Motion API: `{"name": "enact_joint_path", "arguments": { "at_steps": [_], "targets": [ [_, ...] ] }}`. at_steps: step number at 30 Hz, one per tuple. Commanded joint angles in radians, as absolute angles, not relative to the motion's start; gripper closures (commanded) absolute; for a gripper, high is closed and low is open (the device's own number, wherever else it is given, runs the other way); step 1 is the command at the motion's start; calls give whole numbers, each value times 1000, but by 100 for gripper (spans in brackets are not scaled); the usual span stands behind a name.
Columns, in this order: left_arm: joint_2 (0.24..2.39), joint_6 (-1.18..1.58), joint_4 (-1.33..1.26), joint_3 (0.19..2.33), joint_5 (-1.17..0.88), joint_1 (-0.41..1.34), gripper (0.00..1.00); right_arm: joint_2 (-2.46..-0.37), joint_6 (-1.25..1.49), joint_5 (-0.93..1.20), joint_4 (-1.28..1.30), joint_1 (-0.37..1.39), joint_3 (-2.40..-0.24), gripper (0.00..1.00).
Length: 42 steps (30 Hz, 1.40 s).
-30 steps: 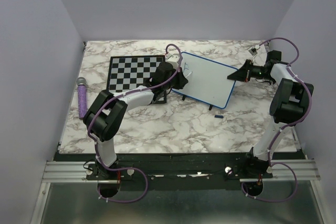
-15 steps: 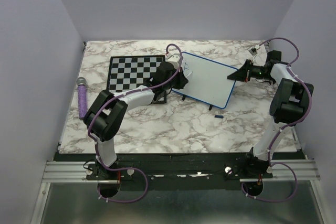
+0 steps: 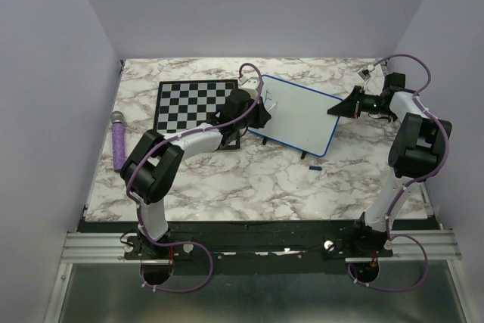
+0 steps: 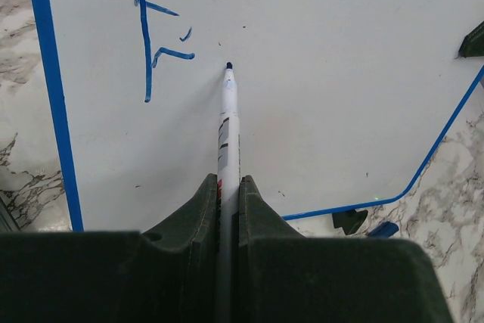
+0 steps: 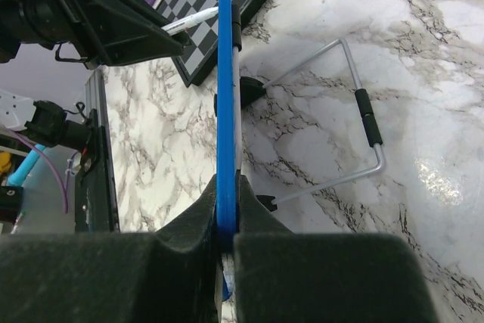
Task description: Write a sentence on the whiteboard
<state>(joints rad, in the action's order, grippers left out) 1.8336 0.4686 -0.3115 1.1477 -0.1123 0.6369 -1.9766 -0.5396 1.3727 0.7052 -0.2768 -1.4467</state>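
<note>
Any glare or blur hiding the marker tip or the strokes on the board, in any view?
Left wrist view: even light, no glare; the marker tip and blue strokes on the board are sharp. Right wrist view: board seen edge-on, writing hidden; a bright glare patch on the table. Top view: evenly lit, strokes too small to read.

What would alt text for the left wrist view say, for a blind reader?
Two dark fingers pinch a white marker, its blue tip at a blue-framed whiteboard on a marble table. Blue strokes like a rough F sit upper left of the tip.
</note>
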Motion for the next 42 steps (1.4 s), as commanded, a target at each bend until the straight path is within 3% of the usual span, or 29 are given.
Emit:
{"name": "enact_joint_path", "arguments": {
  "at_steps": [1,42],
  "targets": [
    [1836,468,-316,1141,-66,629,100,-1985,-592,1328,686,-284,-1473,99],
    [1796,469,-318,1072,-101,618,100,-1985,-594,1331,689,-284,-1477,99]
  ]
}}
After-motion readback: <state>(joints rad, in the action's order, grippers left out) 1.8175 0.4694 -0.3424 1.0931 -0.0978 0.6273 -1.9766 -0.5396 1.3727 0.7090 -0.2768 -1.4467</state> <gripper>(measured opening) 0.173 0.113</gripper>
